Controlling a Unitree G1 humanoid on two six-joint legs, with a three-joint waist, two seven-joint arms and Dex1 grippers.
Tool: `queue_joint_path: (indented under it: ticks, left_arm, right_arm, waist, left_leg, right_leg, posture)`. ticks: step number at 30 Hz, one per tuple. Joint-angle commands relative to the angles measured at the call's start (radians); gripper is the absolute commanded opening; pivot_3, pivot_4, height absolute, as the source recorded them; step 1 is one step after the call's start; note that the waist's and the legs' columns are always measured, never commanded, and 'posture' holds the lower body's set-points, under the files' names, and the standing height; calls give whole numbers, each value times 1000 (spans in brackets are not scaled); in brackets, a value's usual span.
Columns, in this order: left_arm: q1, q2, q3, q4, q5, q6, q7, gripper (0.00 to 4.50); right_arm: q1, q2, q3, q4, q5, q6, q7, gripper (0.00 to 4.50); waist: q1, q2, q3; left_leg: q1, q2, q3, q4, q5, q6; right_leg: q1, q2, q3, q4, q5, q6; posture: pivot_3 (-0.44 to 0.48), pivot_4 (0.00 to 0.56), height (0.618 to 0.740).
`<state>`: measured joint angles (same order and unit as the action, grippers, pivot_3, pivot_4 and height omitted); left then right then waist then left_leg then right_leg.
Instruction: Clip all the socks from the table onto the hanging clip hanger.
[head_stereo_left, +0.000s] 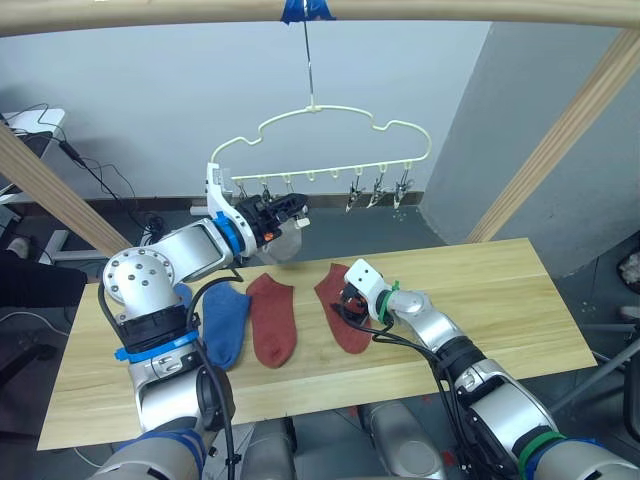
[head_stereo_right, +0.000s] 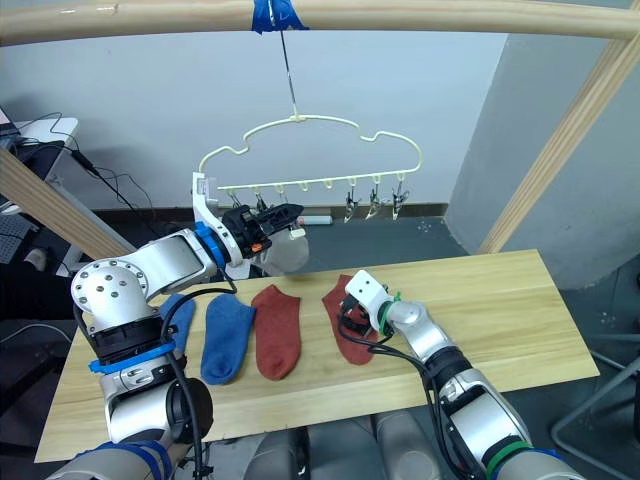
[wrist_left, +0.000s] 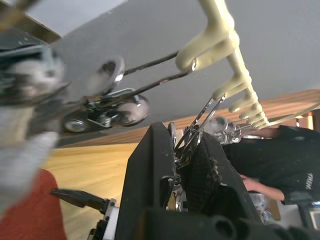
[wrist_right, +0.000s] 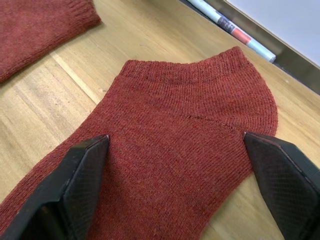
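Note:
The pale yellow clip hanger (head_stereo_left: 330, 112) hangs by its hook over the back of the table (head_stereo_left: 500, 290). Up at its left clips, my left gripper (head_stereo_left: 293, 210) is shut on a silver clip (wrist_left: 192, 131). A light grey sock (head_stereo_left: 284, 245) dangles just below it; I cannot tell what holds it. My right gripper (head_stereo_left: 345, 303) is open, its fingers (wrist_right: 82, 165) straddling a rust red sock (wrist_right: 180, 165) that lies flat. Another rust red sock (head_stereo_left: 272, 322) and a blue sock (head_stereo_left: 225, 325) lie to its left. A second blue sock (head_stereo_left: 183, 294) is half hidden behind my left arm.
A thick wooden beam with blue tape (head_stereo_left: 300, 10) carries the hanger, and slanted wooden posts (head_stereo_left: 570, 130) stand at both sides. Bare tabletop stretches to the right of the socks. A person in black (wrist_left: 280, 150) is in the left wrist view. Cables (head_stereo_left: 100, 180) lie on the floor, left.

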<state>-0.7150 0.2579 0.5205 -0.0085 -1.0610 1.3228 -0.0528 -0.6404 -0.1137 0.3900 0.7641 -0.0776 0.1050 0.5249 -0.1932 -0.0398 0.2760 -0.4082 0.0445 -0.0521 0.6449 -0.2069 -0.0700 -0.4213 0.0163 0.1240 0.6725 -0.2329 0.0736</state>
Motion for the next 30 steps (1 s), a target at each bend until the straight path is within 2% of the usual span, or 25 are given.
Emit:
queue_joint_path:
  ticks: [1,7,10,14,17,19,21,23,30]
  left_arm:
    - [26,16,9,-36,-27,1,9,316]
    - [27,3,44,-24,-90,-3,62,316]
    - [13,-9,68,15,-137,4,110,316]
    - [2,-9,88,62,-206,12,164,316]
    - [5,3,82,74,-241,11,186,316]
    - [-13,-15,108,122,-341,2,248,316]
    - [-18,-16,111,148,-406,-10,292,316]
    - [-19,4,86,154,-416,-12,303,316]
    - [-17,39,26,168,-454,-45,311,316]
  right_arm:
    - [41,-12,-3,15,-22,5,31,3234]
    - [104,-49,-20,-65,-29,-6,57,1094]
    - [167,-90,-30,-198,-21,-28,74,116]
    - [237,-140,-29,-393,-26,-32,89,28]
    - [258,-149,-34,-464,-21,-29,88,28]
    - [290,-179,-57,-716,-29,-17,71,28]
    - [307,-194,-66,-838,-34,2,62,28]
    - [307,-187,-71,-946,-22,45,58,28]
    - [250,-178,-39,-1045,-43,108,65,28]
  waist:
    - [0,0,0]
    - [7,0,0]
    - [10,0,0]
    - [18,-1,0]
    - [16,-1,0]
    - [18,0,0]
    - [19,0,0]
    - [20,-1,0]
    - [21,-1,0]
  left_leg:
    - [0,0,0,0,0,0]
    - [2,0,0,0,0,0]
    - [2,0,0,0,0,0]
    - [1,0,1,0,0,0]
    - [1,0,1,0,0,0]
    - [1,0,1,0,0,0]
    - [1,0,1,-1,0,0]
    - [0,0,1,0,0,0]
    - [-1,0,1,-2,0,0]
  right_leg:
    - [1,0,0,0,0,0]
    - [2,0,0,0,0,0]
    - [1,0,0,0,0,0]
    - [1,0,1,-1,0,0]
    - [0,0,2,-1,0,0]
    - [0,0,1,0,0,0]
    - [-1,0,1,0,0,0]
    - [-1,0,2,-1,0,0]
    - [-1,0,1,-7,0,0]
  posture:
    - [-98,225,740]
    - [-90,227,740]
    - [-95,227,740]
    - [-103,231,740]
    - [-110,230,740]
    - [-121,228,740]
    - [-126,231,740]
    - [-135,232,740]
    - [-149,231,740]
